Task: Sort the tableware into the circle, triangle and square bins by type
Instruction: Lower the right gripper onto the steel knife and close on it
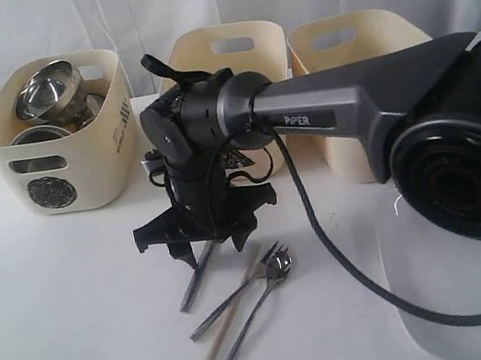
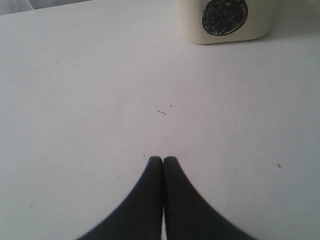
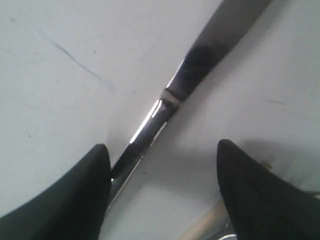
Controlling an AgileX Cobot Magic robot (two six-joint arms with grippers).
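Bins, three, cream, in a row at the far side of the table (image 1: 59,314): circle bin (image 1: 88,160) on the left, holding stacked steel bowls (image 1: 46,91), number unclear; middle bin (image 1: 232,51); right bin (image 1: 359,56); marks on these two not readable.
Knife (image 1: 198,281), one: flat on the table at centre; long axis runs near-left to far-right; far end lies under the right claw (image 1: 207,244), whose jaws are spread wide astride the knife, gripping nothing.
Fork (image 1: 236,295), one, and spoon (image 1: 278,268), one: just right of the knife; heads far-right, handles near-left.
Left claw (image 2: 163,160): jaws pressed together, empty, above bare table.
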